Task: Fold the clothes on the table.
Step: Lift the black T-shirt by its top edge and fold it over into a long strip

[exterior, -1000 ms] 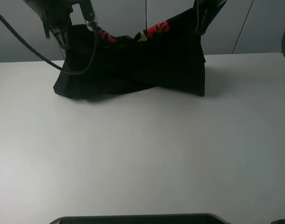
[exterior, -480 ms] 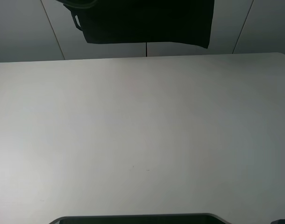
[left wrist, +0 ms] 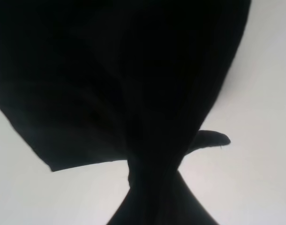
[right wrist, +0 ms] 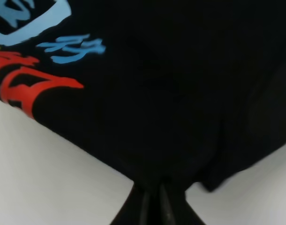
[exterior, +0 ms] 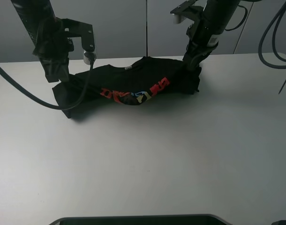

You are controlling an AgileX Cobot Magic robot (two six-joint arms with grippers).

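Your shirt (exterior: 133, 89) sags between both grippers over the far side of the table (exterior: 143, 164).
Left gripper (exterior: 57, 78) pinches the shirt's left end and right gripper (exterior: 193, 65) pinches its right end, each bunching cloth; a black cable (exterior: 28, 96) loops by the shirt's left end.

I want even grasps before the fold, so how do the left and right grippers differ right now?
The left gripper grips plain black cloth; the right gripper grips cloth close to the red and blue print. The left gripper hangs nearly upright; the right gripper does too. Both look shut on the T-shirt, low over the table.
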